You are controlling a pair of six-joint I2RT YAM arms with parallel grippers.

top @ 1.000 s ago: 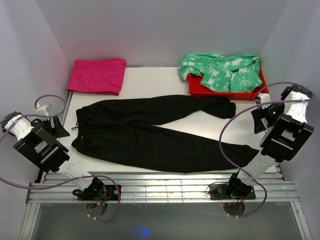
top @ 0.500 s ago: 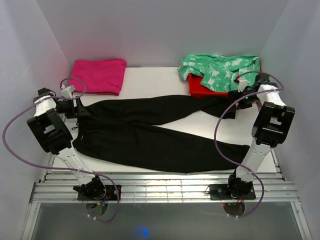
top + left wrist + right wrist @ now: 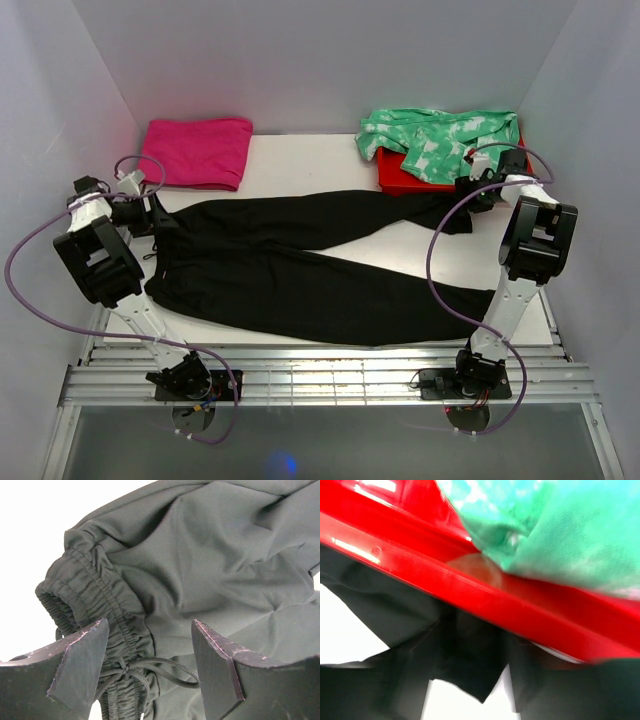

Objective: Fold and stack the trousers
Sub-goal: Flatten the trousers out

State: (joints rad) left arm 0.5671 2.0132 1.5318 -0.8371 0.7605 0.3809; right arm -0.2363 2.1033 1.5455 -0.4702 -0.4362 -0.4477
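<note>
The black trousers [image 3: 300, 260] lie flat across the table, waistband to the left and legs to the right. My left gripper [image 3: 150, 215] is at the waistband's far corner. In the left wrist view it [image 3: 150, 650] stands open, its fingers either side of the gathered waistband [image 3: 95, 595] and the drawstring bow [image 3: 150, 672]. My right gripper [image 3: 470, 195] is at the upper leg's cuff, beside the red tray. In the blurred right wrist view, black cloth [image 3: 470, 655] hangs between its dark fingers [image 3: 540, 690]. Whether they grip it does not show.
A red tray [image 3: 400, 183] at the back right holds a green-and-white tie-dye garment [image 3: 440, 140], which spills over its rim. A folded pink cloth [image 3: 195, 152] lies at the back left. White walls close in on three sides.
Both arms have swung in from the table's sides: the left to the waistband, the right to the upper cuff by the tray. The right jaws have narrowed.
</note>
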